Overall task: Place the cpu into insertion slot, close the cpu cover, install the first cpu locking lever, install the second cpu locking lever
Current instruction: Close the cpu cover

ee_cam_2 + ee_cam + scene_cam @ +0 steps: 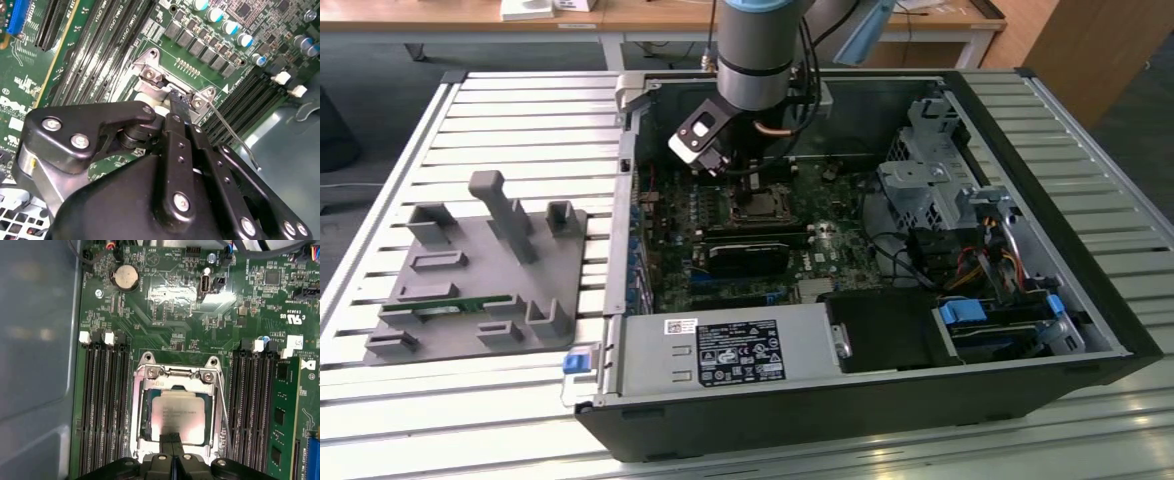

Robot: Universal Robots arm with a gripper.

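Green motherboard [175,315], cpu [177,412] beneath cpu cover [139,415]

Even, soft light is cast on the slatted table [520,110] in the exterior view; the inside of the computer case [854,410] is shadowed. In the first wrist view, white glare is thrown across the motherboard [170,325].

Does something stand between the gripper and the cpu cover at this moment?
Nothing visible does. In the first wrist view the gripper, fingers together, sits right at the edge of the cpu cover, which frames the cpu.
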